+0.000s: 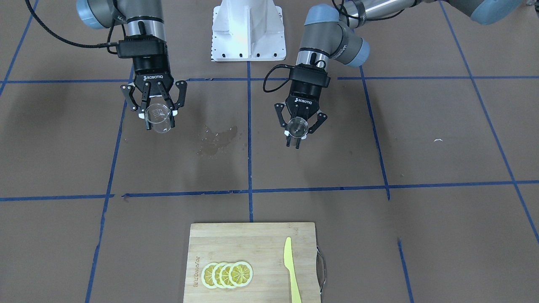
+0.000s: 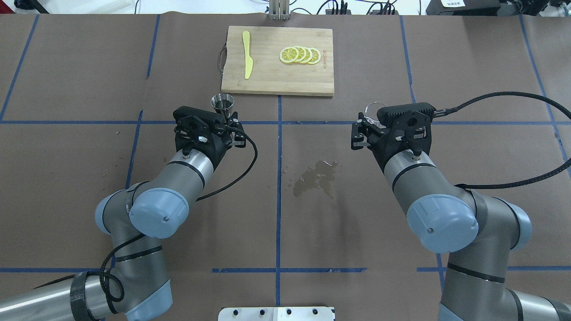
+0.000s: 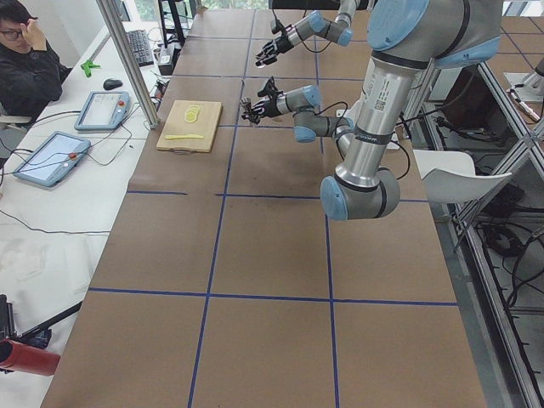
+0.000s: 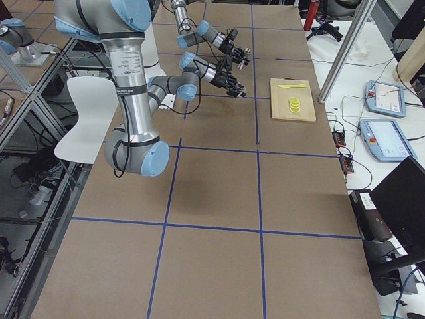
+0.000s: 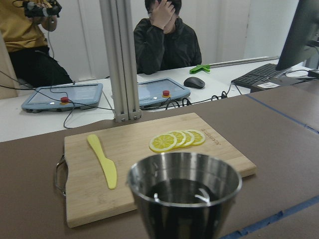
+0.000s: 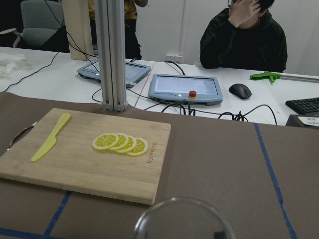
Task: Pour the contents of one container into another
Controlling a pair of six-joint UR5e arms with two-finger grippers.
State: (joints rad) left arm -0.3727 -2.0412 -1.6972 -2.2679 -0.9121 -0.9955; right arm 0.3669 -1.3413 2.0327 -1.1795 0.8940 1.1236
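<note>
Going by the overhead view, on your left the left pincer is closed round the steel jigger. Its fingers are drawn in narrow on the jigger's lower part, and the open mouth faces up. The jigger is held off the bench, just short of the near edge of the cutting board. In the left wrist view the inside of the jigger looks dark, and you cannot tell how full it is.

Further along, a yellow knife lies on the left part of the board, and a row of overlapping lemon slices lies to its right. Nearer the robot, between the two arms, a wet patch marks the brown bench cover beside the blue centre line.

On your right the right pincer has hold of the clear cup, with its fingers set wider, one on each side of the cup wall. The printed markings show through the glass in the front-facing view. The cup is also off the bench, well apart from the jigger, on the far side of the centre line from it. Only its rim shows in the right wrist view.
</note>
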